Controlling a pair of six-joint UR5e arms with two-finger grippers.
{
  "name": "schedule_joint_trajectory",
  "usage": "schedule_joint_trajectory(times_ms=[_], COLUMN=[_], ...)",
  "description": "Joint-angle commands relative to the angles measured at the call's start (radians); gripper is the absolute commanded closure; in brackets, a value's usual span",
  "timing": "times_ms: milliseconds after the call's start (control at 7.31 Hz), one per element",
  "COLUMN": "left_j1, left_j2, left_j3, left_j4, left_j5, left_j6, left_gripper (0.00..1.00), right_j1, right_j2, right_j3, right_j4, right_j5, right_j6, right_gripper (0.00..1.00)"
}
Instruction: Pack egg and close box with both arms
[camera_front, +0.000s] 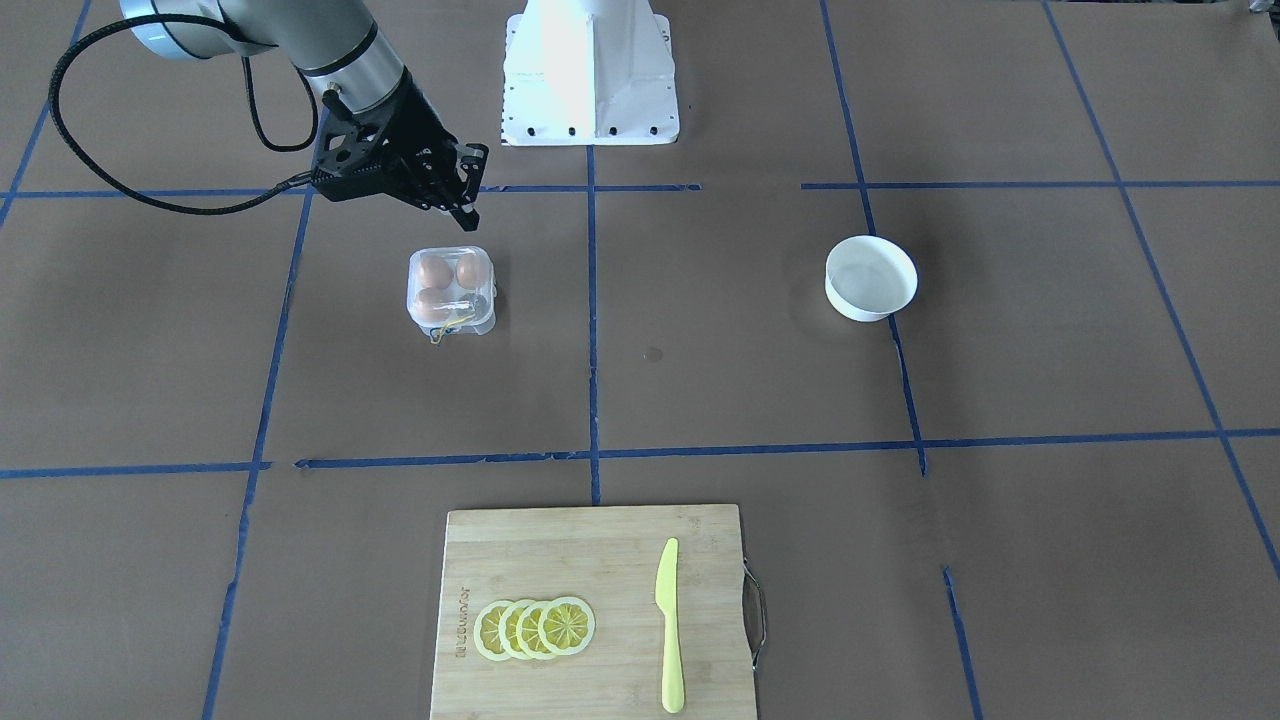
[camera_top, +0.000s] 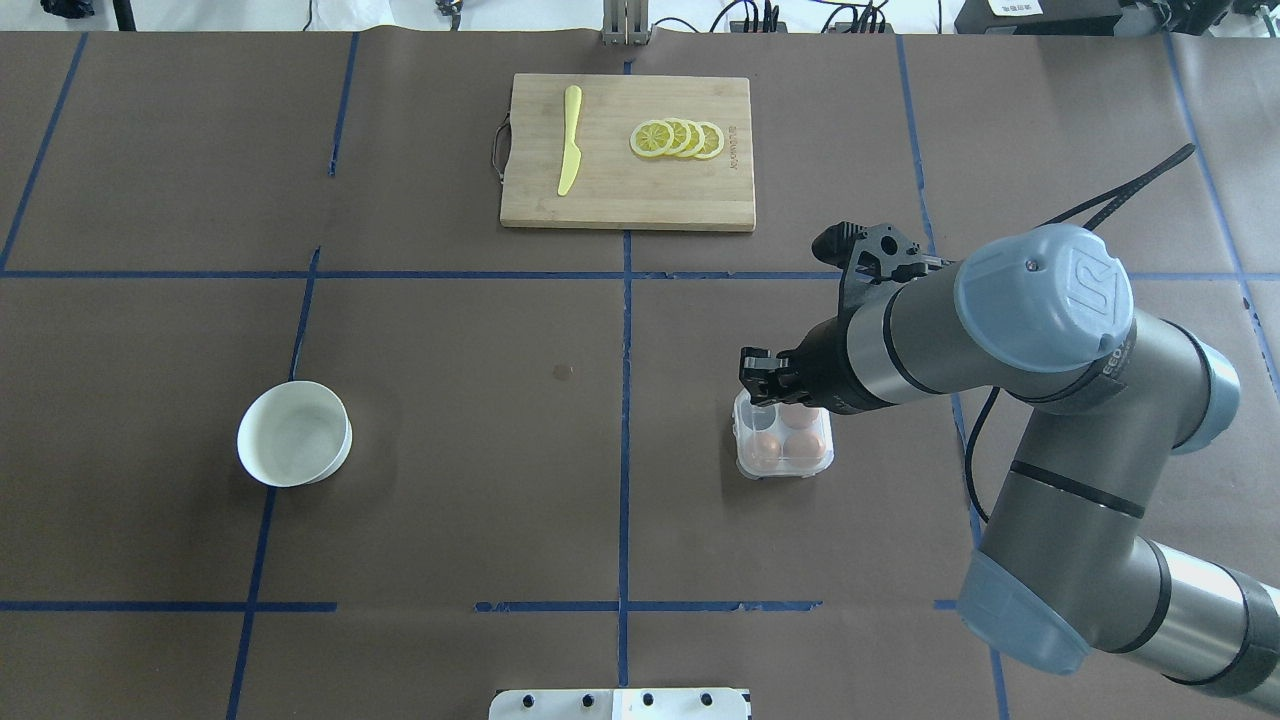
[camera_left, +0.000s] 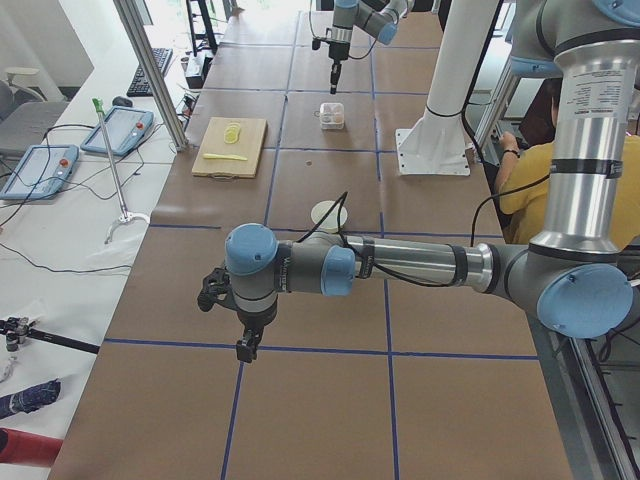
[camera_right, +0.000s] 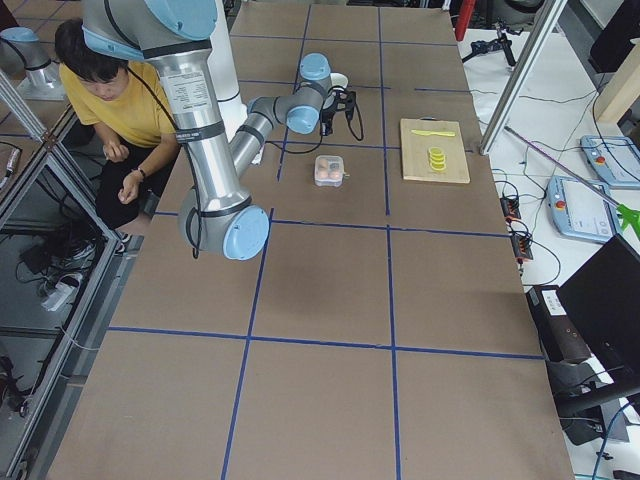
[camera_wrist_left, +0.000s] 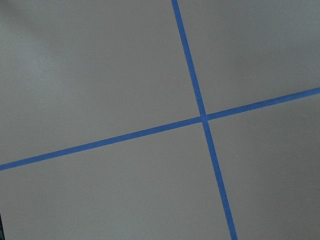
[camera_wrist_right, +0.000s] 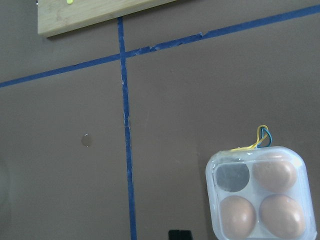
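The clear egg box (camera_front: 451, 290) stands on the brown table, its lid seemingly down. It holds three orange-brown eggs and one empty cell (camera_wrist_right: 232, 177). The eggs show in the right wrist view (camera_wrist_right: 274, 175), (camera_wrist_right: 238, 212), (camera_wrist_right: 282, 215). A yellow-blue band (camera_wrist_right: 261, 137) sticks out at the box's edge. My right gripper (camera_front: 466, 215) hangs above the box's edge, apart from it, fingers together and empty; it also shows from overhead (camera_top: 755, 368). My left gripper (camera_left: 245, 348) hangs over bare table far from the box; it is open.
A white bowl (camera_top: 294, 434) sits on the left half of the table. A bamboo cutting board (camera_top: 620, 190) at the far edge carries a yellow knife (camera_top: 568, 140) and lemon slices (camera_top: 678, 139). The white pedestal (camera_front: 590, 70) stands at the robot's base. A person (camera_right: 100, 90) sits beside the table.
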Motion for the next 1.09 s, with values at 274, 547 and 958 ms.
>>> schedule_joint_trajectory(times_ms=[274, 547, 958], left_j1=[0.0, 0.0, -0.002], left_j2=[0.0, 0.005, 0.02], left_j3=[-0.003, 0.002, 0.007], left_j4=[0.0, -0.002, -0.005], left_j5=[0.001, -0.001, -0.009], left_j6=[0.003, 0.007, 0.01], left_gripper=[0.0, 0.0, 0.0], right_j1=[0.084, 0.156, 0.439], right_j2=[-0.037, -0.156, -0.385], right_j3=[0.003, 0.0, -0.02], right_j4=[-0.193, -0.191, -0.186], right_j5=[0.013, 0.022, 0.164], right_j6=[-0.165, -0.317, -0.832], right_gripper=[1.0, 1.0, 1.0])
